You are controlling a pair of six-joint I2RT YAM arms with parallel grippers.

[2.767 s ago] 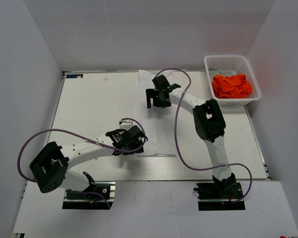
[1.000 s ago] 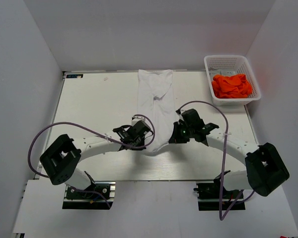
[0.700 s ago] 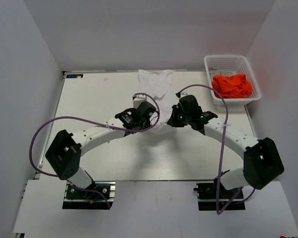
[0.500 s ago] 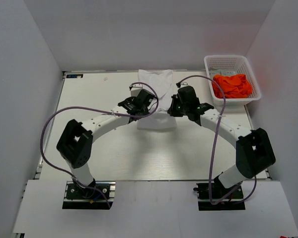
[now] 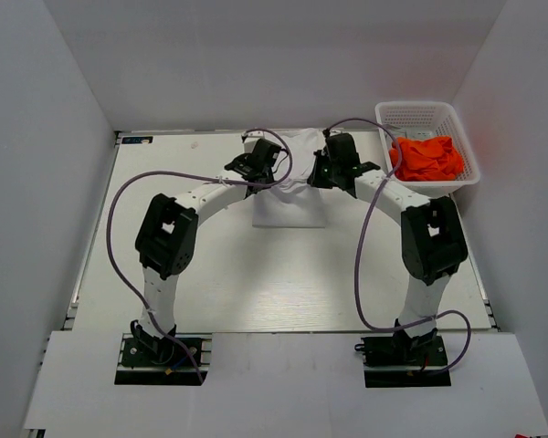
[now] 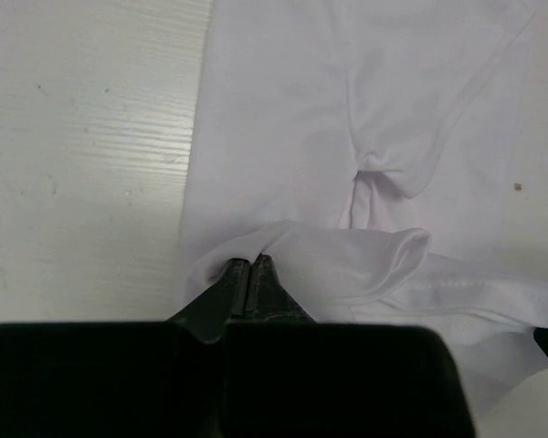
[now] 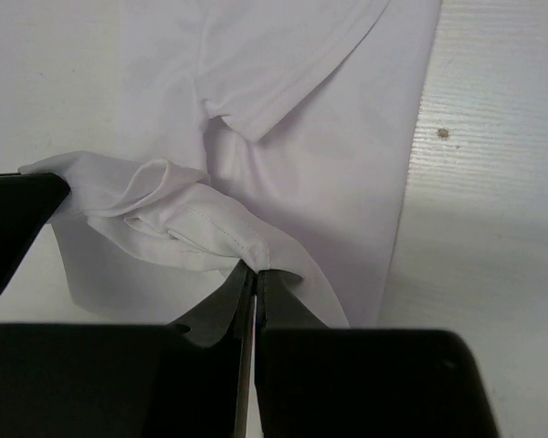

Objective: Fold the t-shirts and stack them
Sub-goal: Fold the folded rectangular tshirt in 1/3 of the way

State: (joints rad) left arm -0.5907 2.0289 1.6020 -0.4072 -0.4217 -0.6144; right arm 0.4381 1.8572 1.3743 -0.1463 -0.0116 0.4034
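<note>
The white t-shirt (image 5: 289,206) lies at the far middle of the table, its near part doubled back over the far part. My left gripper (image 5: 261,168) is shut on the left end of the lifted hem, and my right gripper (image 5: 334,168) is shut on the right end. The left wrist view shows the fingertips (image 6: 249,265) pinching a fold of the white t-shirt (image 6: 283,109). In the right wrist view the gripper (image 7: 254,271) pinches the stitched hem of the white t-shirt (image 7: 329,137). The hem sags between the two grippers. Orange t-shirts (image 5: 426,157) lie bunched in the basket.
A white lattice basket (image 5: 418,109) stands at the far right corner of the table, close to the right arm. Purple cables loop over both arms. Grey walls close in the table on three sides.
Both grippers have carried the white shirt's near hem from the middle of the table toward the far edge, doubling the shirt over itself. Both arms now reach far out.
</note>
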